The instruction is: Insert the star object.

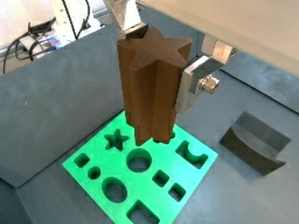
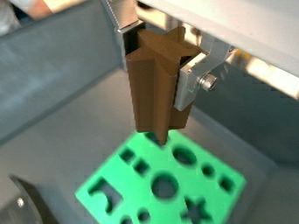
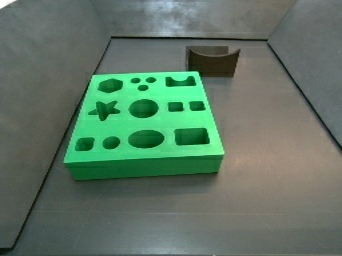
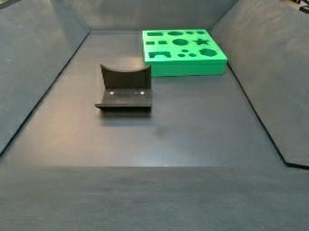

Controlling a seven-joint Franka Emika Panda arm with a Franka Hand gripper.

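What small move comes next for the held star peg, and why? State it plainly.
Probably a small sideways shift before lowering. In both wrist views the claw holds the star object upright above the green board, its lower end over the board's far edge, while the star-shaped hole lies off to one side. Neither side view shows the claw, so its height is unclear.

The gripper (image 1: 163, 54) is holding the tall, ridged, reddish-brown star object (image 1: 149, 92) upright in its jaws, above the green board (image 1: 140, 166).
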